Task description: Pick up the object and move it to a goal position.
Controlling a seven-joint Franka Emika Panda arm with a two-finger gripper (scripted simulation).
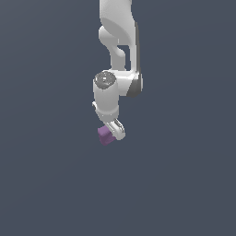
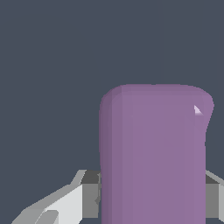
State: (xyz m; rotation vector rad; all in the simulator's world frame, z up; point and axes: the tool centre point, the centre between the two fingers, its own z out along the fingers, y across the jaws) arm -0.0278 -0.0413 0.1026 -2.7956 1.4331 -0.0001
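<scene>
The object (image 1: 105, 135) is a small matte purple chunk at the tip of the white arm, in the middle of the exterior view. My gripper (image 1: 112, 133) hangs straight down from the arm and is shut on it, with the purple chunk sticking out toward the exterior view's left. In the wrist view the object (image 2: 153, 153) fills about a third of the picture, a tall rounded purple block squeezed between grey fingers (image 2: 89, 199) on either side. No goal marker shows in either view.
Only a flat dark blue-grey background lies around the arm in both views. The white arm links (image 1: 117, 41) rise out of the exterior view's top edge.
</scene>
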